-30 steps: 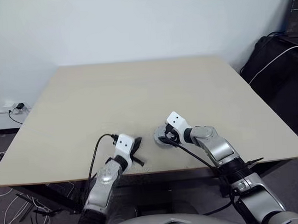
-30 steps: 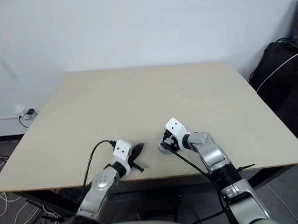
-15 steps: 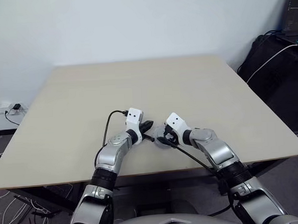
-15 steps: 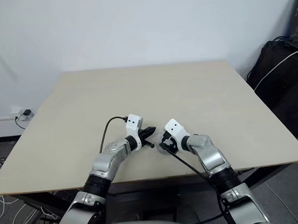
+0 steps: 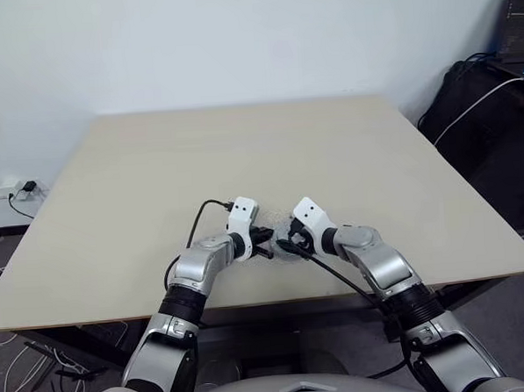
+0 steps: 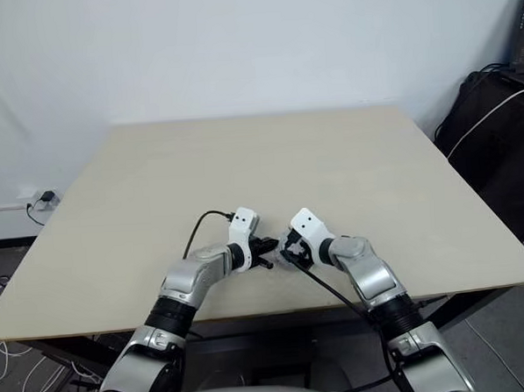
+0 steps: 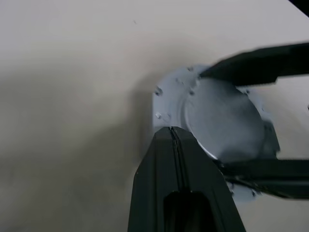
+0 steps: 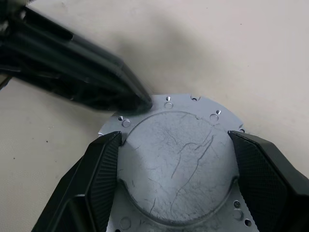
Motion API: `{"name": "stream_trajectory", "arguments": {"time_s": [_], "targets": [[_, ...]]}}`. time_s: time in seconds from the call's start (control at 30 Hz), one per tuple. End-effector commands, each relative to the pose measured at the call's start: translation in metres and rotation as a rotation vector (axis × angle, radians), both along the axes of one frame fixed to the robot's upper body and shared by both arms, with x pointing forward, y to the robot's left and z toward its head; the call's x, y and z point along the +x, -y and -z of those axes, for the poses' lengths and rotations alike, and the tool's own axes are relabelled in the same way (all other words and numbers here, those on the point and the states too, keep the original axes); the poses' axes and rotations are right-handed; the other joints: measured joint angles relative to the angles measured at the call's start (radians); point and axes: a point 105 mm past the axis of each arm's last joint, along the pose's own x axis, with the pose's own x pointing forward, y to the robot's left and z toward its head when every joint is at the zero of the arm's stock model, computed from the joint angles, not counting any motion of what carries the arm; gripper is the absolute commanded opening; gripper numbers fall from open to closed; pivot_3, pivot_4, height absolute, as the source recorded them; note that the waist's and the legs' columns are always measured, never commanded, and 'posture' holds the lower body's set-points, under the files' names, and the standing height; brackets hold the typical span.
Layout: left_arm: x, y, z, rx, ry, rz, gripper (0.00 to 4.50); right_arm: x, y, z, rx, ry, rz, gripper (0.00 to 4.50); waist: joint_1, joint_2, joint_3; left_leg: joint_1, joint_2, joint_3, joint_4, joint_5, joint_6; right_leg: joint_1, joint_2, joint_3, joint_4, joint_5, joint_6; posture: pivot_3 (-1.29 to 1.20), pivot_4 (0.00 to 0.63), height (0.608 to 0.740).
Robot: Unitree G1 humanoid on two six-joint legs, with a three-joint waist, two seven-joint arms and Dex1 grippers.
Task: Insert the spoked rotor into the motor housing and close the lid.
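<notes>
A: Where's the lid?

B: The round, smooth grey metal lid [image 8: 176, 166] lies flat on the light beige table [image 5: 242, 153], near its front edge. The right end effector [image 8: 176, 179] straddles it, one black finger at each side of the raised centre, seemingly gripping it. The left end effector [image 7: 173, 140] is closed and empty, tip at the lid's rim.

A: Is the housing underneath?

B: Probably; I can't see it. Keep the right grip steady and press squarely with the left tip, so nothing tilts.
</notes>
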Motion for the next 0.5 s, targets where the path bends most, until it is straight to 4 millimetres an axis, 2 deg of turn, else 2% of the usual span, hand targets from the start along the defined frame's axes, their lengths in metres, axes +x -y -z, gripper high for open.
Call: {"name": "stream_trajectory", "arguments": {"time_s": [0.03,0.37,0.43,0.5], "targets": [[-0.001,0.005,-0.005,0.017,0.002,0.041,0.0,-0.007,0.015,0.021,-0.071,-0.079,0.043,3.2,0.0,0.0,0.0,0.0,0.0,0.0,0.0,0.0,0.0,0.0,0.0,0.0,0.0,0.0,0.0,0.0,0.0,0.74],[-0.004,0.012,-0.002,0.039,-0.018,0.073,0.0,-0.011,0.02,0.021,-0.072,-0.086,0.039,3.2,0.004,0.0,0.0,0.0,0.0,0.0,0.0,0.0,-0.001,0.001,0.0,0.0,0.0,0.0,0.0,0.0,0.0,0.74],[-0.004,0.013,-0.003,0.039,-0.017,0.075,0.0,-0.014,0.025,0.021,-0.073,-0.092,0.045,3.93,0.006,0.0,0.0,0.0,-0.001,-0.001,0.0,0.0,-0.001,0.001,-0.001,0.0,0.0,-0.001,0.001,0.0,0.0,0.74],[-0.005,0.013,-0.003,0.038,-0.016,0.076,0.0,-0.017,0.031,0.02,-0.079,-0.099,0.05,4.47,0.007,0.0,-0.001,0.0,-0.001,-0.001,0.0,-0.001,0.0,0.001,-0.001,0.0,0.0,-0.001,0.002,0.0,0.0,0.74]]}}
